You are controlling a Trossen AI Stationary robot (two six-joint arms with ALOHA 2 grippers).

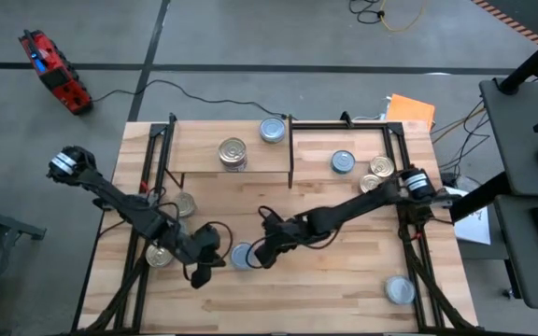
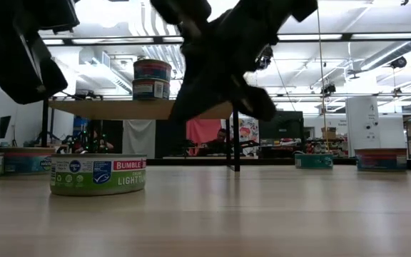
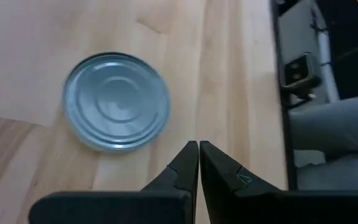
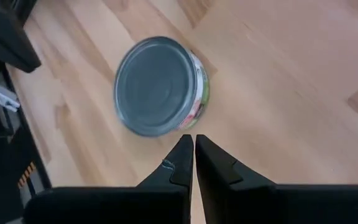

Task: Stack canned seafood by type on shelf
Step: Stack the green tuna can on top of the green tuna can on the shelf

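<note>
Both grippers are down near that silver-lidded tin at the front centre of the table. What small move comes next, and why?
Probably open the right gripper first. Its fingers are shut just short of the silver-lidded tin, which sits upright and untouched on the table, so it cannot grasp as it is. The left gripper is shut too, beside the same tin, and is best held back.

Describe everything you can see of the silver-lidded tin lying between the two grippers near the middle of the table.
The silver-lidded tin is a squat round metal can with a bluish-grey lid pressed in concentric rings. Its side carries a green and white label with a red band. It stands upright on the wooden tabletop, lid up. The left gripper and right gripper, both shut, flank it closely; neither holds it, and whether either touches it is unclear.
</note>
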